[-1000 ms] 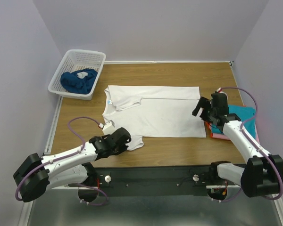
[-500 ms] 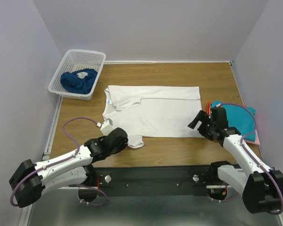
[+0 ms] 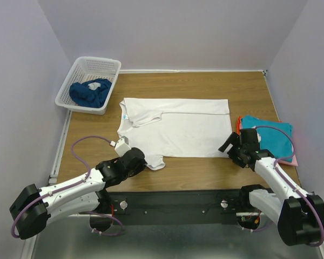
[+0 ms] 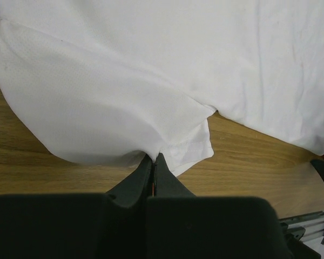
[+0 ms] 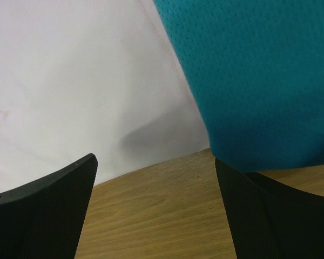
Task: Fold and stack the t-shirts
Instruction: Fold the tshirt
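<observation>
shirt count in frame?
5: white t-shirt spread mid-table, dark blue one in the basket, teal one atop pink and red-orange edges at right. More may be hidden.

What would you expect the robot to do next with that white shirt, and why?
Probably the right fingers, open at the near right corner of the white cloth t-shirt, should lower and close on that corner. The left fingers pinch its near left sleeve, so both arms could then fold it together.
</observation>
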Tool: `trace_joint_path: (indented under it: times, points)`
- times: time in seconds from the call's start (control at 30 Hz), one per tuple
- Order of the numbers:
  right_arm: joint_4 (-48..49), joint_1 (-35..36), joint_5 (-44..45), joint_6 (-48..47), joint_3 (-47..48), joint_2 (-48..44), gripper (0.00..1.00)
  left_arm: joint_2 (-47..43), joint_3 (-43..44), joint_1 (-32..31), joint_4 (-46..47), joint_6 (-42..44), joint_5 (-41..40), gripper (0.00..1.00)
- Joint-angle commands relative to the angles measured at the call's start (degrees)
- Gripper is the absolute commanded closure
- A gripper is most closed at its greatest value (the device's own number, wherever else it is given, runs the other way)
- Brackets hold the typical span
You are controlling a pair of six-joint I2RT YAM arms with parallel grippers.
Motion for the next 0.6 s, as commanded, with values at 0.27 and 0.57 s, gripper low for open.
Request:
trace_joint_path:
  times: [0.27,0.57]
  points:
    - [6.69,0.18,4.63,2.42,-2.17,3.79,0.25,-0.12,-0.47,0.10,1.19,0.60,-3.42,1.00]
    - [7.31,0.18,4.20,2.07,-2.43,4.85,0.65,-0.91,-0.38,0.10,1.02,0.34,-3.78,1.00]
